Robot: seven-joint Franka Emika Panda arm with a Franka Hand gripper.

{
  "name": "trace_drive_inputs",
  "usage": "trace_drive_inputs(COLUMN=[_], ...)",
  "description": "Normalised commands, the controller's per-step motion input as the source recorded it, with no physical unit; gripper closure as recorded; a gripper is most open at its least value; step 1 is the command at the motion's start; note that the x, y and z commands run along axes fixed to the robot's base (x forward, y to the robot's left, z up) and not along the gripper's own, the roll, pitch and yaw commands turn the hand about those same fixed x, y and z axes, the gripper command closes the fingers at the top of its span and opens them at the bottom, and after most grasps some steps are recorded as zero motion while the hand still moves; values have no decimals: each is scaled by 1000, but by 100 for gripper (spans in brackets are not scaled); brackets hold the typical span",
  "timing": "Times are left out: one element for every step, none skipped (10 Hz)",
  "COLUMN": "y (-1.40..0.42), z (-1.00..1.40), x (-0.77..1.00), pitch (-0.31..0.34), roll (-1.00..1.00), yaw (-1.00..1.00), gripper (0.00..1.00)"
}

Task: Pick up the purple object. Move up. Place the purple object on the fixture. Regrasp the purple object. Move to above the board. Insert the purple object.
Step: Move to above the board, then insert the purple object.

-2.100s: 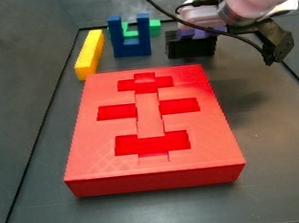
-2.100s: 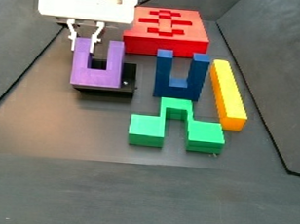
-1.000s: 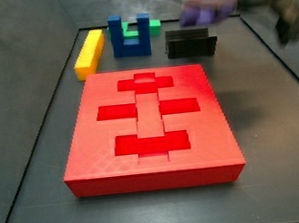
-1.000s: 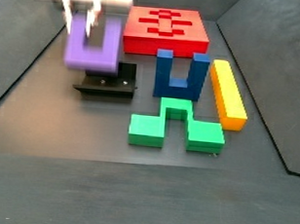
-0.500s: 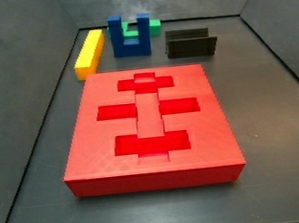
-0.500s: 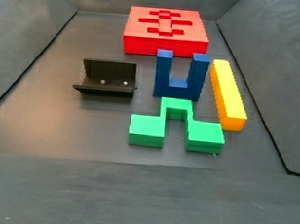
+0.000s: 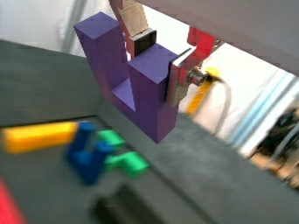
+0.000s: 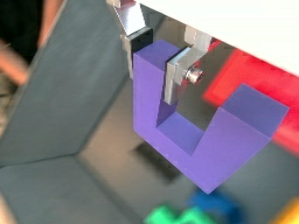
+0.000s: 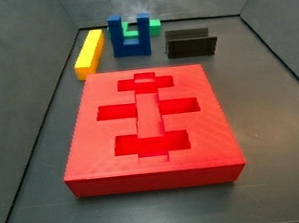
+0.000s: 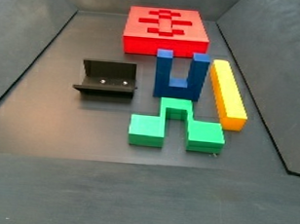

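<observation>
High above the floor: gripper [image 7: 162, 54], out of both side views.
Grip: silver fingers [image 8: 176, 72] pinched on one prong of the chunky purple U-shaped plastic block [image 8: 197, 131].
Big flat red board [image 9: 150, 127]: bare, cross cutouts open.
Dark L-shaped fixture [image 10: 109, 79]: beside board, unoccupied.
Blue U-block [image 10: 178, 75]: near fixture.

In a side view the large flat red plastic board [image 10: 168, 26] lies at the back of the floor. Before it, to the left, stands the dark L-shaped fixture [image 10: 107, 79]. To its right is the blue U-shaped plastic block [image 10: 178, 75], with the yellow plastic bar [image 10: 228, 91] just beside that. The green plastic block [image 10: 174, 126] lies in front. The hand [image 7: 160, 59] is out of both side views; the wrist views show it well above the floor, clamping one prong of the purple U-shaped plastic block [image 7: 135, 87].
</observation>
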Motion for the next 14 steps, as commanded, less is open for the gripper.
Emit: trace_drive_inputs(y=[-1179, -1163, -754, -404, -144, -62, -7, 5, 19, 14, 16, 0, 0, 0], z=[233, 220, 153, 79, 30, 20, 2, 12, -1, 0, 4, -20, -40, -34], x=[-1400, -1400, -941, -571, -244, -135, -85, -80, -74, -59, -50, 0, 0, 0], pitch=[90, 91, 80, 68, 70, 57, 31, 3, -30, -42, -39, 0, 0, 3], roll=[-1000, -1000, -1000, -1000, -1000, -1000, -896, -675, -420, -285, -222, 0, 0, 0], yaw=[5, 14, 19, 23, 21, 24, 21, 12, 5, 3, 3, 0, 0, 0], gripper=[100, 100, 100, 100, 100, 100, 100, 100, 100, 100, 100, 100, 100, 100])
